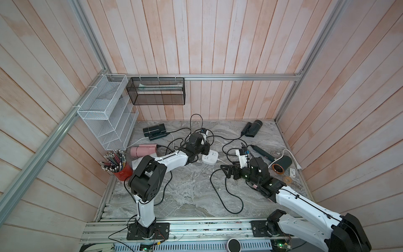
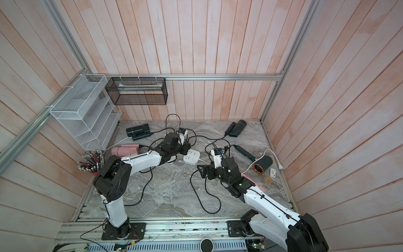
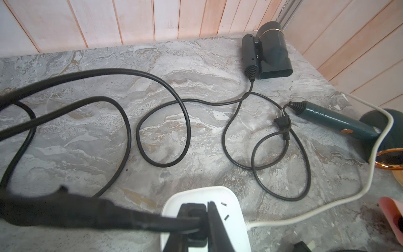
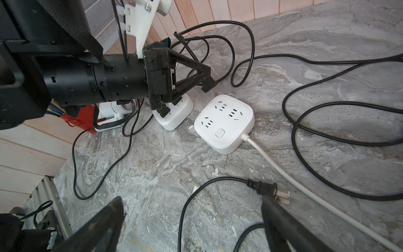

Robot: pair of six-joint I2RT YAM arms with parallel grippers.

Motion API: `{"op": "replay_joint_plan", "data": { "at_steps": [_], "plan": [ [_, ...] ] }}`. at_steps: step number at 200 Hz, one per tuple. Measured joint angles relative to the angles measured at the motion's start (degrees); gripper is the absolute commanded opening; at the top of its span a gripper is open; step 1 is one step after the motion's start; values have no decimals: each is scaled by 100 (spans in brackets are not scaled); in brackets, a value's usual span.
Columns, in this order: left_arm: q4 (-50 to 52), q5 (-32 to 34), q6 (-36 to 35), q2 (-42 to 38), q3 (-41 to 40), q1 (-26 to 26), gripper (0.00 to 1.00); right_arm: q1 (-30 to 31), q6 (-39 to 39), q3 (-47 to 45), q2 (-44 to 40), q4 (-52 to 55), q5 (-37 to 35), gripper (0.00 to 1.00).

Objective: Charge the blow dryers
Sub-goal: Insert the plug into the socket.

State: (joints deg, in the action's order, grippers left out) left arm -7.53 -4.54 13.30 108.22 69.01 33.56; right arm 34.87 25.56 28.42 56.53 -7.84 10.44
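My left gripper (image 3: 199,208) (image 1: 207,148) is shut on a black plug (image 4: 209,85), held just over a white power strip (image 4: 224,123) (image 1: 210,157) with free sockets. My right gripper (image 4: 192,218) (image 1: 225,171) stands open low over the table. A cord runs between its fingers, and a loose black plug (image 4: 266,189) lies beside one fingertip. The blow dryers lie around: a black one (image 1: 154,131), a pink one (image 1: 142,150), a dark one (image 1: 253,127) at the back right, a dark one with a copper ring (image 1: 281,164), and a pale one (image 4: 120,110) under my left arm.
A second white power strip (image 4: 174,113) with plugs in it sits beside the first. Black cords loop over the marble table (image 1: 192,196). A red cup of pencils (image 1: 118,168), a white wire rack (image 1: 109,113) and a black mesh basket (image 1: 156,91) stand at the left and back.
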Motion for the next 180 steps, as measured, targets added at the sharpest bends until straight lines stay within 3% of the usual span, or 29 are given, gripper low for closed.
{"op": "replay_joint_plan", "data": {
  "at_steps": [180],
  "plan": [
    [-407, 442, 459, 400, -144, 205, 14, 0, -2, -63, -138, -9, -13, 99]
  ]
}}
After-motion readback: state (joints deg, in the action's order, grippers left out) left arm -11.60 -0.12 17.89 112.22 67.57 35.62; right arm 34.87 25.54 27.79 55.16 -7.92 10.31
